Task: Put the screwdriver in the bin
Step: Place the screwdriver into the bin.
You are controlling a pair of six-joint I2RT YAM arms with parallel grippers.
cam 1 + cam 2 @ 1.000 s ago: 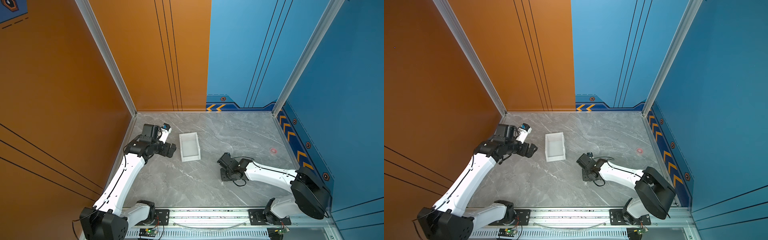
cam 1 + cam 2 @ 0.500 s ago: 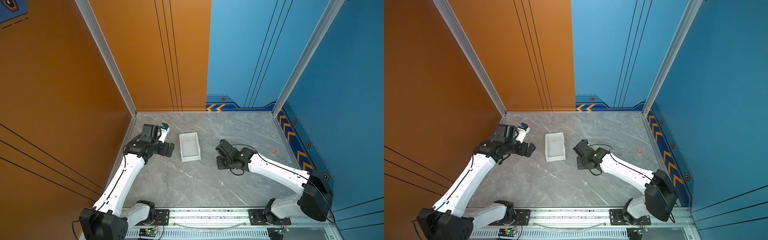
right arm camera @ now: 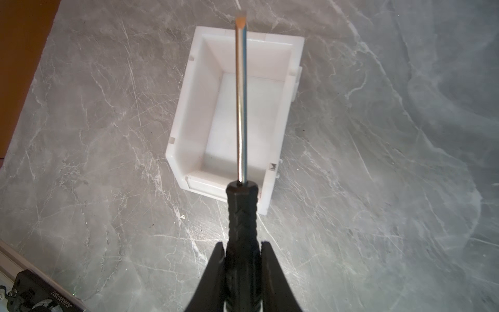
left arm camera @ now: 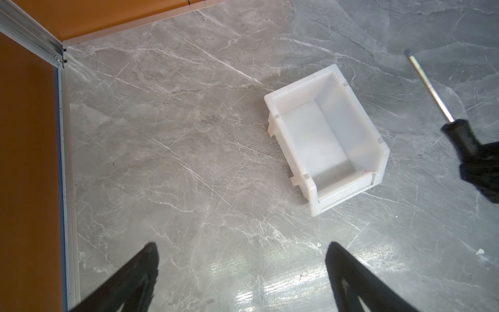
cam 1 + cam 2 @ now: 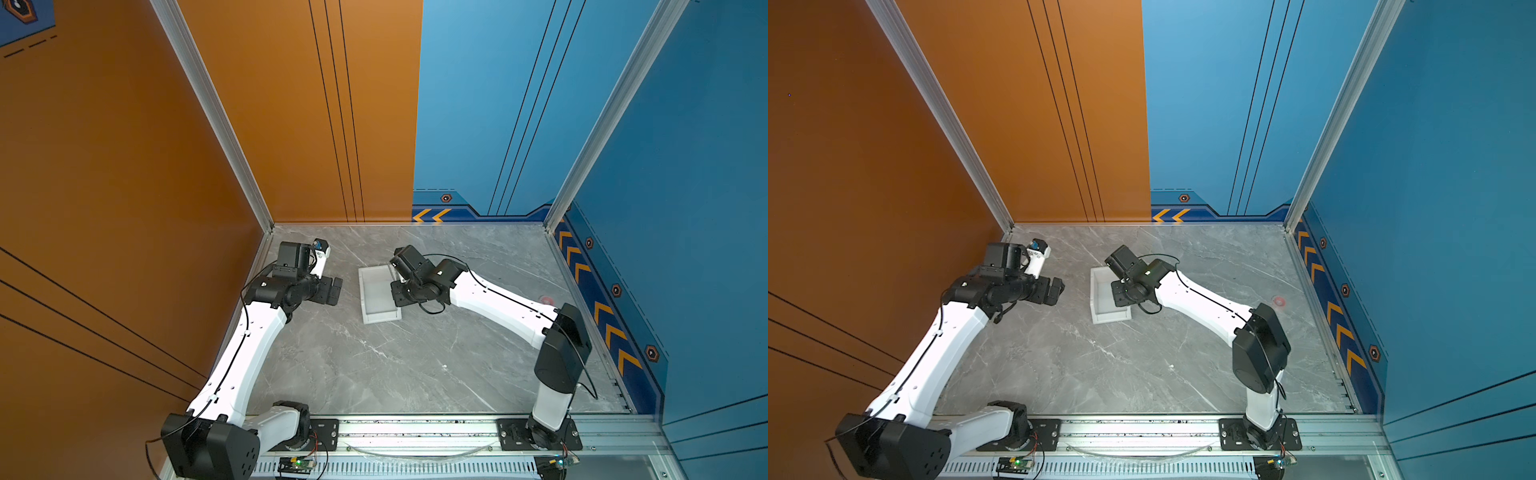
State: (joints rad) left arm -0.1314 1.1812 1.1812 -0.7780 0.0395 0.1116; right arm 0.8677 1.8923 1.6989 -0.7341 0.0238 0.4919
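We judge the screwdriver [image 3: 241, 205] light, stiff and apt to roll (the smooth steel shaft would slip), so we'd hold the ribbed black handle. The right end effector [image 3: 242, 244] pinches it there, in the air over the white bin [image 3: 194, 108]. Slim bright shaft, flat tip; left end effector [image 4: 242, 244] spread, empty.

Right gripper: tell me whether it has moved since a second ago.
Yes. Against the unmoved bin, the right gripper has come from the open table beside it up to its rim, shut on the screwdriver.
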